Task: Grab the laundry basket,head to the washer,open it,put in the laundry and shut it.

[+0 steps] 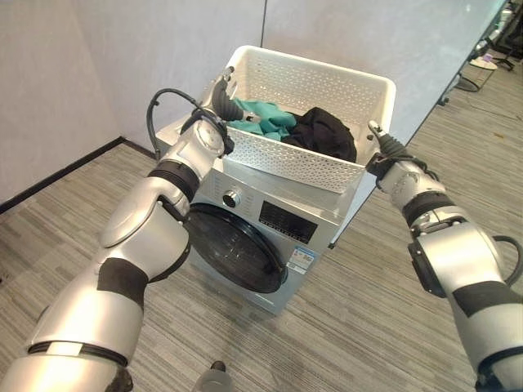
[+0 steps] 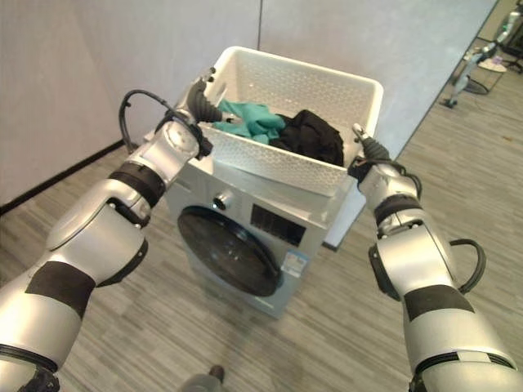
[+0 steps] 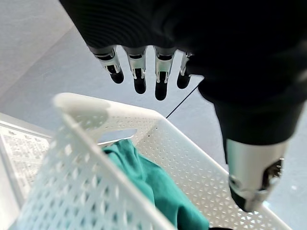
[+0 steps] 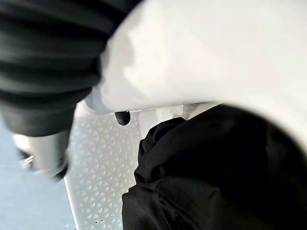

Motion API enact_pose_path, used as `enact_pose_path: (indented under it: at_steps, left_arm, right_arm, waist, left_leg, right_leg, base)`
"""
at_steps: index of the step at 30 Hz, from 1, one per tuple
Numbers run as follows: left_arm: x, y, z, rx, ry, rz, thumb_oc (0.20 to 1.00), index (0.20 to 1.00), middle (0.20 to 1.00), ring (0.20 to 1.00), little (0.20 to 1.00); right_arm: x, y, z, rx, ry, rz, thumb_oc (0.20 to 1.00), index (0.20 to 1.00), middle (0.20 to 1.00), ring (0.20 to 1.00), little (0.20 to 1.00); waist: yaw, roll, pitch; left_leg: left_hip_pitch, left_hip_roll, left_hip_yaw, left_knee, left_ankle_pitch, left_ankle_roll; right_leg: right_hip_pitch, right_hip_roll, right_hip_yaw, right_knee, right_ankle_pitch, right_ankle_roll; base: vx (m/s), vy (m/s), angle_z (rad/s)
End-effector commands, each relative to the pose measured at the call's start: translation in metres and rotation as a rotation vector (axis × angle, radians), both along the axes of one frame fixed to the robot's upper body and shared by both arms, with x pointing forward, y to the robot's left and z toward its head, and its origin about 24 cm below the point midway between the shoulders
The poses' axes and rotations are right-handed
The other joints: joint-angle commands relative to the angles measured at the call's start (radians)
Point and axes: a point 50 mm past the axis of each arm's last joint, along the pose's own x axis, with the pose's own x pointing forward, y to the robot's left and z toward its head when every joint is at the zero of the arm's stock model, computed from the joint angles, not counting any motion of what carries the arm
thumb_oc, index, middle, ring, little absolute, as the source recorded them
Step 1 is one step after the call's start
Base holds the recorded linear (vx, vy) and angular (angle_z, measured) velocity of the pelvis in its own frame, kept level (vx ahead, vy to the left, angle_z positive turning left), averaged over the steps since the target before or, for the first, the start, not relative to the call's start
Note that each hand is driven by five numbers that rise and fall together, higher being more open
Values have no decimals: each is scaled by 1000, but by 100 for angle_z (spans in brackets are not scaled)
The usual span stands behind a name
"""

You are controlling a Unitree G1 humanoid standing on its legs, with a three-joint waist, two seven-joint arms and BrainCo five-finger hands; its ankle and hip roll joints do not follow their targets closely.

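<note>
Grey wall point(image 1: 98, 57), striped wood-look floor point(image 1: 343, 327)

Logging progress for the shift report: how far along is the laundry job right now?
Done: the basket sits on the washer. In hand: the left hand and right hand are at its ends. Left: the door is shut, and the teal cloth and black cloth remain inside.

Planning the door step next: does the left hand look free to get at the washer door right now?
Probably not yet. The left hand is up at the laundry basket's rim on top of the washer. The round door below is shut and unobstructed.
</note>
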Motion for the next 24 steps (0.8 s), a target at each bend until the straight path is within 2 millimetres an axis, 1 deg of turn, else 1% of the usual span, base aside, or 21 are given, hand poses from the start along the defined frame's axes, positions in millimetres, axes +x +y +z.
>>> enact_pose_path:
  at_steps: [1, 5, 7, 10, 11, 12, 14, 15, 19, 21, 22, 23, 24]
  left_arm:
    - [-1, -11, 31, 96, -93, 6, 1000, 1000, 1000, 1000, 1000]
    - [0, -5, 32, 108, -96, 24, 1000, 1000, 1000, 1000, 1000]
    - [0, 0, 33, 105, -98, 35, 1000, 1000, 1000, 1000, 1000]
    - [0, 9, 37, 93, -115, 50, 1000, 1000, 1000, 1000, 1000]
    - [0, 9, 37, 92, -115, 50, 1000, 1000, 1000, 1000, 1000]
    - [-1, 11, 40, 86, -126, 49, 1000, 1000, 1000, 1000, 1000]
    - [-1, 12, 41, 84, -130, 51, 1000, 1000, 1000, 1000, 1000]
    - [-1, 13, 44, 61, -137, 52, 1000, 1000, 1000, 1000, 1000]
    - [-1, 15, 46, 34, -141, 49, 1000, 1000, 1000, 1000, 1000]
    - [-1, 15, 46, 38, -141, 48, 1000, 1000, 1000, 1000, 1000]
    - [-1, 12, 46, 42, -139, 32, 1000, 1000, 1000, 1000, 1000]
    - [-1, 12, 46, 42, -139, 32, 1000, 1000, 1000, 1000, 1000]
    - [-1, 8, 40, 41, -121, 19, 1000, 1000, 1000, 1000, 1000]
  right_arm:
    - [3, -19, 91, -30, -259, -72, 1000, 1000, 1000, 1000, 1000]
    - [1, -24, 99, -27, -287, -88, 1000, 1000, 1000, 1000, 1000]
    - [0, -27, 106, -16, -324, -94, 1000, 1000, 1000, 1000, 1000]
    - [-2, -28, 124, 7, -421, -86, 1000, 1000, 1000, 1000, 1000]
    - [-2, -28, 124, 7, -421, -86, 1000, 1000, 1000, 1000, 1000]
    - [-4, -31, 132, 9, -458, -88, 1000, 1000, 1000, 1000, 1000]
    - [-4, -31, 135, 7, -467, -88, 1000, 1000, 1000, 1000, 1000]
    - [-6, -32, 140, 13, -492, -98, 1000, 1000, 1000, 1000, 1000]
    - [-9, -40, 147, 26, -514, -133, 1000, 1000, 1000, 1000, 1000]
    - [-9, -41, 145, -40, -473, -138, 1000, 1000, 1000, 1000, 1000]
    - [-7, -39, 137, -115, -413, -112, 1000, 1000, 1000, 1000, 1000]
    - [-7, -39, 137, -116, -413, -111, 1000, 1000, 1000, 1000, 1000]
    - [-5, -39, 123, -193, -327, -93, 1000, 1000, 1000, 1000, 1000]
  waist:
    - [25, 24, -43]
    - [17, 28, -44]
    - [11, 30, -47]
    - [3, 32, -54]
    - [3, 32, -54]
    - [-1, 31, -57]
    - [-1, 31, -57]
    - [-4, 31, -59]
    - [-7, 34, -64]
    - [-8, 35, -63]
    - [-8, 34, -62]
    - [-8, 34, -62]
    - [-5, 33, -60]
  left_leg:
    - [141, 38, 37, -153, -14, -14]
    - [144, 35, 35, -157, -13, -13]
    - [149, 33, 36, -163, -12, -13]
    - [160, 33, 40, -169, -15, -13]
    - [160, 33, 40, -169, -15, -13]
    - [165, 32, 43, -171, -16, -14]
    - [169, 32, 45, -172, -18, -14]
    - [172, 32, 48, -173, -19, -14]
    - [179, 33, 53, -173, -23, -14]
    - [182, 34, 58, -174, -23, -15]
    - [185, 36, 61, -176, -21, -16]
    - [185, 36, 61, -176, -21, -16]
    - [187, 37, 61, -175, -21, -15]
  right_leg:
    - [61, -43, 21, 29, -6, 96]
    - [60, -46, 20, 34, -8, 96]
    - [61, -47, 19, 36, -9, 98]
    - [64, -50, 20, 34, -9, 99]
    - [64, -50, 20, 34, -9, 100]
    - [65, -49, 21, 31, -8, 100]
    - [67, -49, 22, 30, -8, 101]
    - [69, -48, 24, 27, -9, 101]
    - [71, -48, 28, 22, -7, 102]
    - [71, -46, 33, 18, -7, 100]
    - [73, -47, 34, 16, -8, 98]
    - [73, -47, 35, 16, -7, 98]
    - [74, -47, 36, 16, -9, 95]
  base:
    - [7, 9, 4]
    - [10, 17, 5]
    - [14, 17, 4]
    - [18, 16, 5]
    - [0, 0, 0]
    - [0, 0, 0]
    - [0, 0, 0]
    - [0, 0, 0]
    - [0, 0, 0]
    - [-8, -4, -4]
    - [-13, -8, -14]
    - [-9, -21, -14]
    - [-1, -14, -10]
